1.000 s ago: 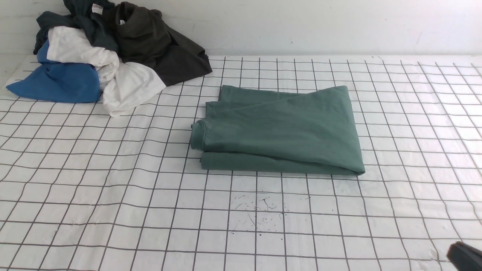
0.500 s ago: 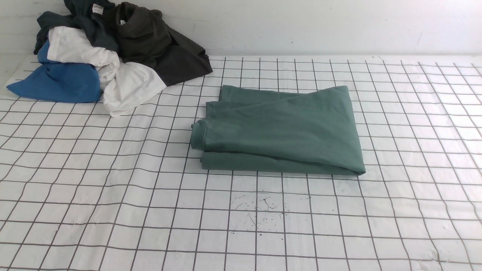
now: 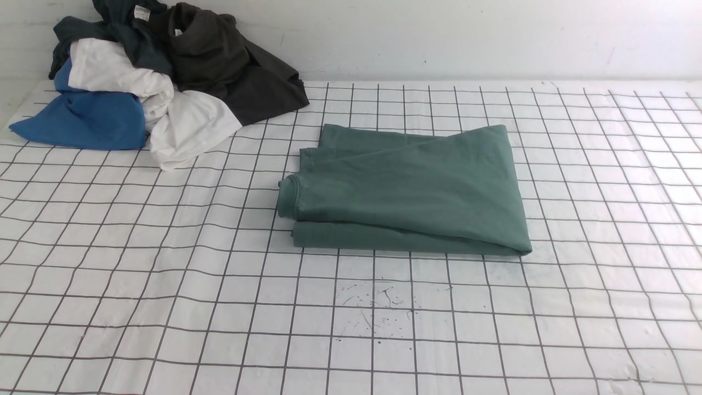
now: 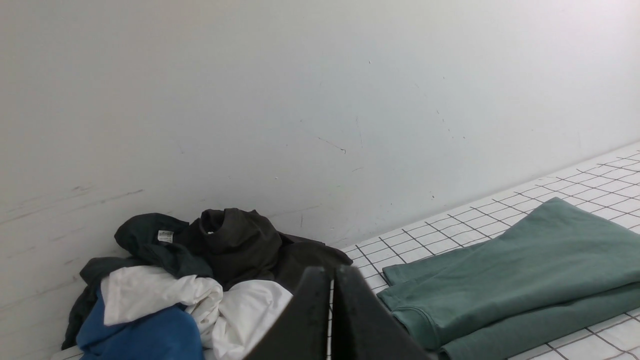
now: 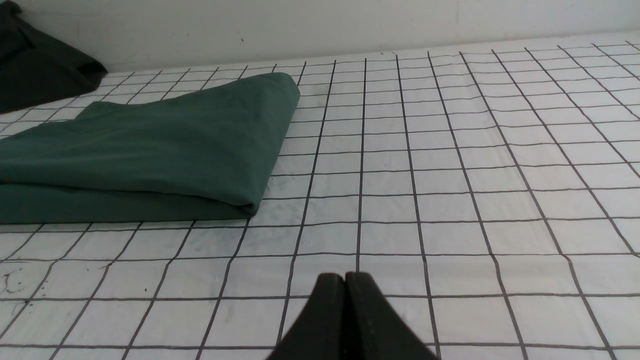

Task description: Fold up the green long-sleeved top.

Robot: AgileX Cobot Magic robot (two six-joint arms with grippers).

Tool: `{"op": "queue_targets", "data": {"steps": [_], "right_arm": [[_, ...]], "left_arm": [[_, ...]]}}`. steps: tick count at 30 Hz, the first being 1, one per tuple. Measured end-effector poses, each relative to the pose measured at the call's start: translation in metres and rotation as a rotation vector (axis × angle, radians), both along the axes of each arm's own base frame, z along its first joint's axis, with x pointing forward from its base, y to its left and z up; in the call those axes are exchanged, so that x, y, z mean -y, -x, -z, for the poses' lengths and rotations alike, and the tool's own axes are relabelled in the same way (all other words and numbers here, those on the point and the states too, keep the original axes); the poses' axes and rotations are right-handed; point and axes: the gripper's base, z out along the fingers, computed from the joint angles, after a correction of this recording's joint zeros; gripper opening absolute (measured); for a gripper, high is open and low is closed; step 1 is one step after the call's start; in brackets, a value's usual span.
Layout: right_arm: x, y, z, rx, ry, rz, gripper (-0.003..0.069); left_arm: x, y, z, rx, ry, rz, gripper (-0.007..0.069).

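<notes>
The shirt (image 3: 411, 186) is muted dark green. The tablecloth (image 3: 219, 307) is white with a grid of thin black lines. Among the other clothes, one garment (image 3: 82, 120) is blue, another (image 3: 192, 126) white, another (image 3: 214, 55) dark brownish black, and another (image 3: 137, 41) dark teal with a white tag (image 3: 142, 12).

White tabletop (image 3: 164, 291) w/ dark grid lines is carrying all the cloth; a few dark scuffs are showing nr its middle, on the robot's side of the top. Green top (image 3: 406, 186) is lying folded, approx. mid-table, towards the far side. Pile at far L: blue cloth (image 3: 93, 120) is resting on the grid, white cloth (image 3: 192, 123) is lying partly over it, dk brown garment (image 3: 263, 93) is spreading beside the white, dk teal garment (image 3: 140, 46) is sitting heaped w/ them.
</notes>
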Motion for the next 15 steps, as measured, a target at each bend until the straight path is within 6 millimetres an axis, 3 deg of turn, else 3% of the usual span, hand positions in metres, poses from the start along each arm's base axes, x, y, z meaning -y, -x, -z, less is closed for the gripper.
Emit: {"op": "queue_targets", "data": {"steps": [8, 15], "right_arm": [[0.000, 0.000, 0.000, -0.001, 0.000, 0.000, -0.0011], [0.000, 0.000, 0.000, -0.003, 0.002, 0.000, -0.0011]], "left_arm": [[0.000, 0.000, 0.001, 0.002, 0.001, -0.001, -0.0007], [-0.005, -0.010, 0.029, -0.037, -0.028, -0.153, -0.0007]]}}
